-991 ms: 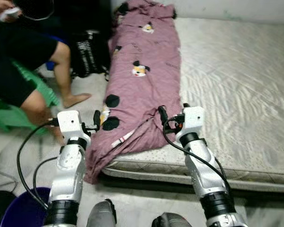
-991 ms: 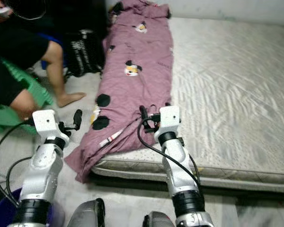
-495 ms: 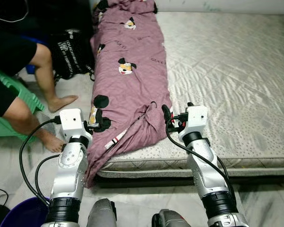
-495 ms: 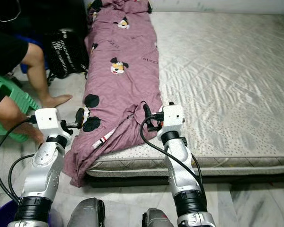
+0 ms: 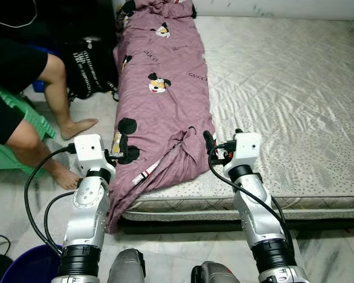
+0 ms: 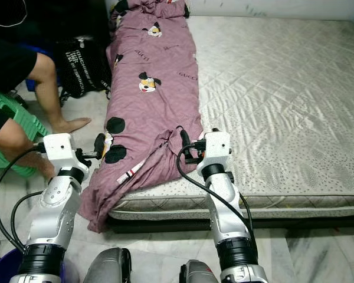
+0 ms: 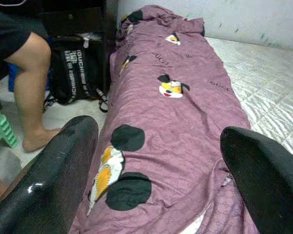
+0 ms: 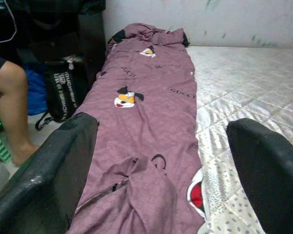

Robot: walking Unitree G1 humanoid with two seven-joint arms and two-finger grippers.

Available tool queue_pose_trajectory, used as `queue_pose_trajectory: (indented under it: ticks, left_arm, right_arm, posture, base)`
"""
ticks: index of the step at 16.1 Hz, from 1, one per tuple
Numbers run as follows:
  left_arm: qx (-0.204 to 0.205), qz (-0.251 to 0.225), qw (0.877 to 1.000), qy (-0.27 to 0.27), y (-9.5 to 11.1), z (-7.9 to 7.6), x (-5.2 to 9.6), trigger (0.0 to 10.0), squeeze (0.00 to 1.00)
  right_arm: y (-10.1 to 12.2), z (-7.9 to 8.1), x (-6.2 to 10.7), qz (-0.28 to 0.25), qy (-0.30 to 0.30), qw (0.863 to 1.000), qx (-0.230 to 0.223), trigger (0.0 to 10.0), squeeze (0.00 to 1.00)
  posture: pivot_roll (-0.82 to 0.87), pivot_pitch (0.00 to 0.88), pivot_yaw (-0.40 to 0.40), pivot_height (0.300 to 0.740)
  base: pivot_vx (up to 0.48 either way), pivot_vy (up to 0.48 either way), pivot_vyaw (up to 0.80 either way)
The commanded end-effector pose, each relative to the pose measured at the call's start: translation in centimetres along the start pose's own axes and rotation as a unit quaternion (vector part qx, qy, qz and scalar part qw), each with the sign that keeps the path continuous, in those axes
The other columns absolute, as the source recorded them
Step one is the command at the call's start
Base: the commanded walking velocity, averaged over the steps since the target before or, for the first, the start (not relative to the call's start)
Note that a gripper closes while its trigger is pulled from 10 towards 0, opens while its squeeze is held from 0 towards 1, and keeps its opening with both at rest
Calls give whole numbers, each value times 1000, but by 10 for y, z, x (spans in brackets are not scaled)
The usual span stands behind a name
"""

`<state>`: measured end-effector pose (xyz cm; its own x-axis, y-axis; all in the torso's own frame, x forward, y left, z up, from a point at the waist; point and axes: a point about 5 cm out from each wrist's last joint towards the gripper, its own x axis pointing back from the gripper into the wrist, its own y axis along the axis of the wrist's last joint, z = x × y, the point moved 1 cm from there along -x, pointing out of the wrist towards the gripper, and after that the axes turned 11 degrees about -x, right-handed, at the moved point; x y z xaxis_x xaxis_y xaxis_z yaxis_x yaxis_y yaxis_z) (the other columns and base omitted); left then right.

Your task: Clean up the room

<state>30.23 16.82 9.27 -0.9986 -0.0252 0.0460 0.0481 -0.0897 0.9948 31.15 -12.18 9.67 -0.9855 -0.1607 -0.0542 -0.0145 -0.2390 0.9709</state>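
A mauve blanket printed with cartoon mice lies in a long strip down the left side of a bare quilted mattress. Its near end is bunched and droops over the mattress corner toward the floor. My left gripper hovers at the blanket's near left edge, open, with the fabric beyond its fingers in the left wrist view. My right gripper is above the bunched near right corner, also open with nothing held.
A person sits on a green stool at the left, bare feet on the floor beside the mattress. A black bag stands by the blanket's far left. A dark blue bucket sits near my left side. A wall runs behind the mattress.
The whole picture shifted a second ago as the camera moved, and has been nearly steady since. Both arms keep the same pose and the blanket lies unchanged.
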Motion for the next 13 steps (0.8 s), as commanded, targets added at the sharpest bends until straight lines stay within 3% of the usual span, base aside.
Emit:
queue_pose_trajectory:
  ticks: [1,10,13]
  left_arm:
    - [-1,14,1000,1,-5,1,0,10000,0]
    - [2,16,1000,5,-6,1,-1,10000,0]
    - [3,17,1000,6,-6,1,-1,10000,0]
  right_arm:
    - [2,-2,0,-2,-5,1000,-2,10000,0]
    - [2,1,-1,0,6,1000,5,10000,0]
    - [2,1,-2,1,7,1000,6,10000,0]
  posture:
    - [25,111,-18,740]
    - [23,113,-20,740]
    - [22,116,-22,718]
  base:
    - [0,0,0]
    - [0,0,0]
    - [0,0,0]
